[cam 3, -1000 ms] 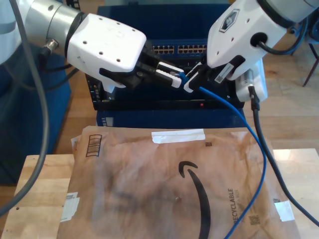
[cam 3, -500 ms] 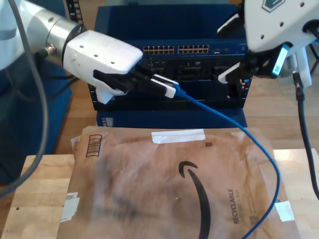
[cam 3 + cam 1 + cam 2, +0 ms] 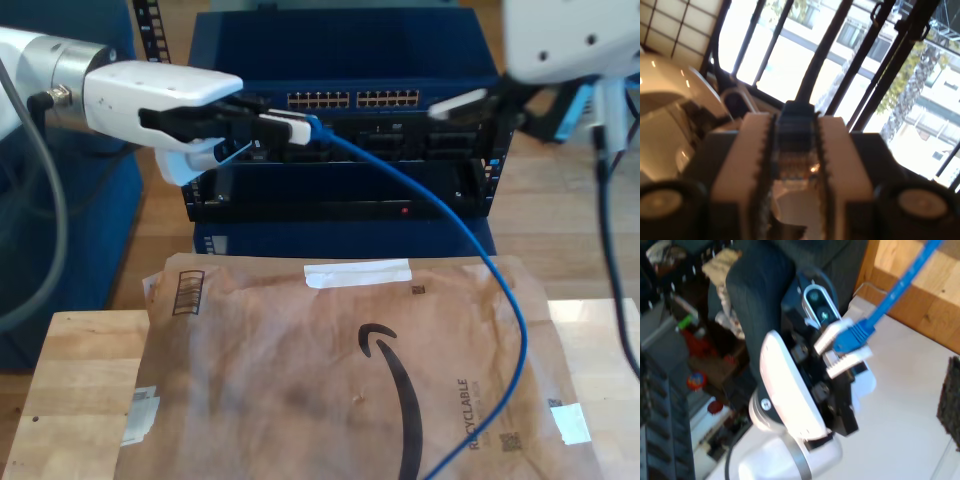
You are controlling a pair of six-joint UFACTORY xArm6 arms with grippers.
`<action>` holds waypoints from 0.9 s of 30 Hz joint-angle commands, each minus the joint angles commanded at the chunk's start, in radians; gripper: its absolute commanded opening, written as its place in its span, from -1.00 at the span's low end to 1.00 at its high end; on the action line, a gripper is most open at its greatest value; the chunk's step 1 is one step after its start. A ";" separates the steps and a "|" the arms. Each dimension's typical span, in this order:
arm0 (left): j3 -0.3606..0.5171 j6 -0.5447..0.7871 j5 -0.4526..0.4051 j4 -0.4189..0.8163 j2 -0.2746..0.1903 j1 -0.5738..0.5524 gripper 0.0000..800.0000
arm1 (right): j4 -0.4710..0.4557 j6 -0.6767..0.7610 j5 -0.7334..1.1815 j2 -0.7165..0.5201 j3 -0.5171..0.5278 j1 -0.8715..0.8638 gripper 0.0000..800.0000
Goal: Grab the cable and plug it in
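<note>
**Exterior view.** Blue network cable: one end clamped in my first claw, which reaches in from the exterior view's left. From there the cable runs down toward the exterior view's right, across the front of the rack unit, then curves over the brown paper mailer to the lower edge of the frame. The mailer (black curved arrow logo, white tape strip near its far edge) lies on the wooden worktop. The rack's row of ports sits just beyond the claw tips; whether the plug touches a port cannot be told. A white arm body with a pale finger stands at the exterior view's upper right, apart from the cable.

**First wrist view.** My first claw: two white toothed pads closed narrowly on the cable's plug (translucent tip, dark blue boot behind it). Bright windows and dark bars lie beyond.

**Second wrist view.** This camera looks across at my first claw, its toothed white pads gripping the blue plug, the cable leading off toward a wooden surface. My second claw's own fingers cannot be made out here, so I cannot tell its opening.
</note>
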 joint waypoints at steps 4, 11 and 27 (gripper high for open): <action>0.000 -0.071 0.032 -0.002 0.000 0.000 -0.99 | 0.000 -0.028 -0.163 -0.052 0.097 0.061 0.98; -0.012 -0.132 0.086 -0.055 0.005 0.002 -0.99 | -0.002 -0.034 -0.316 -0.124 0.199 0.120 0.99; -0.011 -0.180 0.180 -0.112 0.061 0.023 -0.99 | -0.002 -0.066 -0.486 -0.152 0.322 0.261 0.98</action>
